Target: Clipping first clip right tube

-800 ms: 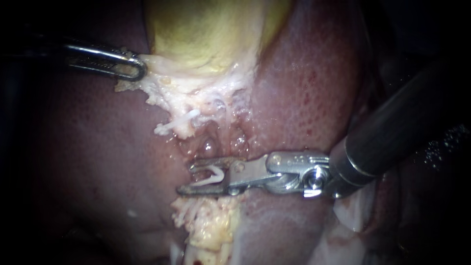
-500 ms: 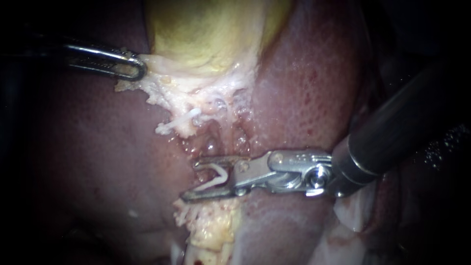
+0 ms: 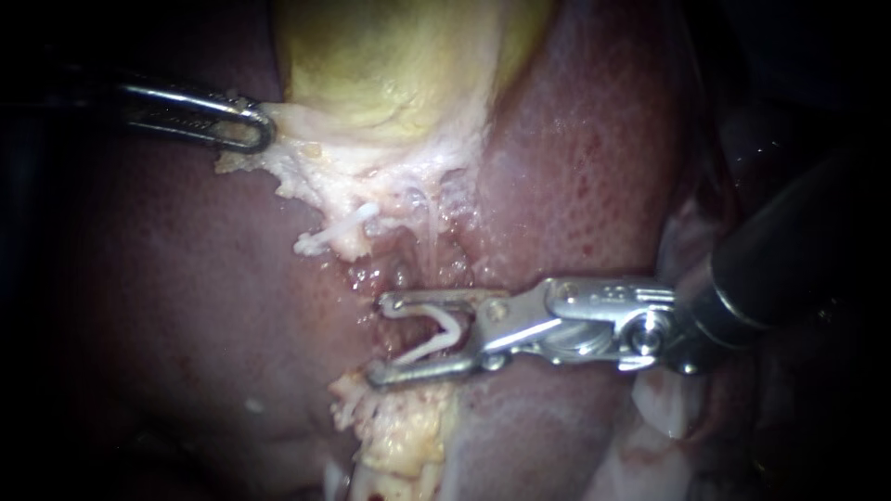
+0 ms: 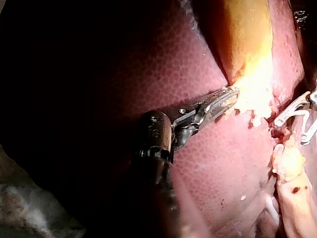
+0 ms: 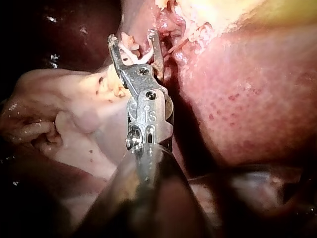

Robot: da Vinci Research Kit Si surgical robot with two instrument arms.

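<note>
My right instrument comes in from the right and lies across the liver. Its jaws stand wide apart with a white V-shaped clip seated between them, touching both. A thin pale tube runs from the gallbladder's frayed white fringe down to the upper jaw; whether it lies inside the clip is unclear. My left instrument is shut on the fringe of the yellow gallbladder at the upper left. The right wrist view shows the clip in the right instrument, with pale tissue ahead of it.
A short white strand sticks out of the fringe left of the tube. A yellow-white fatty clump lies just below the right jaws. In the left wrist view my left instrument grips the fringe, with the other instrument just beyond.
My right instrument has drawn back to the right over the liver, carrying the clip. Its jaws and the clip now stand wider apart. The left instrument has held still.
</note>
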